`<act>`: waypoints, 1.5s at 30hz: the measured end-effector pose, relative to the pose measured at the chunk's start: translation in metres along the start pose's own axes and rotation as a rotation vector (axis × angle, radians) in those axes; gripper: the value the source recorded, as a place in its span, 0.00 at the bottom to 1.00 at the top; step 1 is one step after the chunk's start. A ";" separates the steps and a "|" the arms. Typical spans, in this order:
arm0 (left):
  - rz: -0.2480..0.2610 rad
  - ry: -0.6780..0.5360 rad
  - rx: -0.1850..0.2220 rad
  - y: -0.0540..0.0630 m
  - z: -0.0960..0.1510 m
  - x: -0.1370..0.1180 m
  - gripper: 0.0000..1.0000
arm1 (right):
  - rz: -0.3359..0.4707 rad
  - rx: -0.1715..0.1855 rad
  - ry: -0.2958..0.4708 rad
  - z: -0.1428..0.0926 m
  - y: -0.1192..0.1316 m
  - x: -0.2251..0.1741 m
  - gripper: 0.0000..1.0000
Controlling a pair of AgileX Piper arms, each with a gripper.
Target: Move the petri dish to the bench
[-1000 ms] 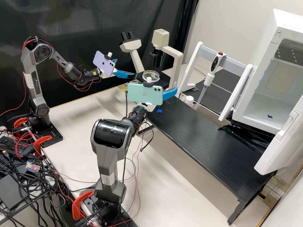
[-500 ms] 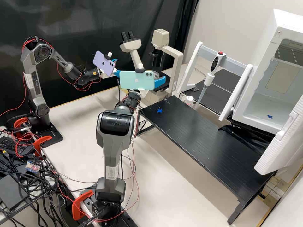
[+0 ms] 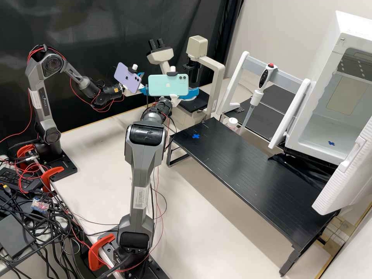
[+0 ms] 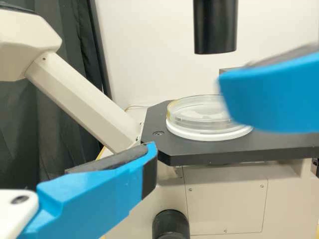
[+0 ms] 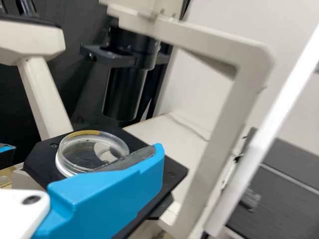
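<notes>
We have the right gripper (image 3: 190,94) at the microscope (image 3: 217,73), parted and unloaded, with the grey pad of one finger (image 5: 109,191) bare beside the petri dish (image 5: 75,149). The left gripper (image 3: 145,89) is parted too, holding nothing, on the right gripper's left side and facing the same microscope from a little farther back. Our petri dish lies flat on a white round holder (image 4: 209,133) on the black microscope stage (image 4: 224,151) — in front of the left gripper and just past the right gripper's visible finger, which covers part of the dish's near edge from that wrist's view. The black tube (image 4: 215,27) hangs over the stage, higher than both grippers, and the beige eyepiece arm (image 4: 79,94) slants up on the left gripper's left. A blue finger of the right gripper reaches in over the stage from the left gripper's right, near the dish. The black bench (image 3: 248,166) is off to the right gripper's right and lower down, with a blue cross (image 3: 196,136) near its closer end. Past the bench from that gripper we see an upright pipette (image 3: 255,97) on a white stand (image 3: 236,83), then — farther off — a white cabinet (image 3: 314,143) standing open.
</notes>
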 end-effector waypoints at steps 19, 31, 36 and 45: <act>0.000 0.000 0.000 0.000 0.000 0.000 1.00 | -0.092 0.058 -0.127 -0.004 -0.018 0.072 1.00; 0.001 0.003 -0.003 0.000 0.000 0.000 1.00 | -0.146 0.130 -0.161 0.007 -0.025 0.091 1.00; 0.001 0.003 -0.003 0.000 0.000 0.000 1.00 | -0.176 0.150 -0.147 0.010 -0.023 0.093 1.00; 0.000 0.001 -0.001 0.000 0.000 0.000 1.00 | -0.196 0.195 -0.122 0.019 -0.018 0.083 1.00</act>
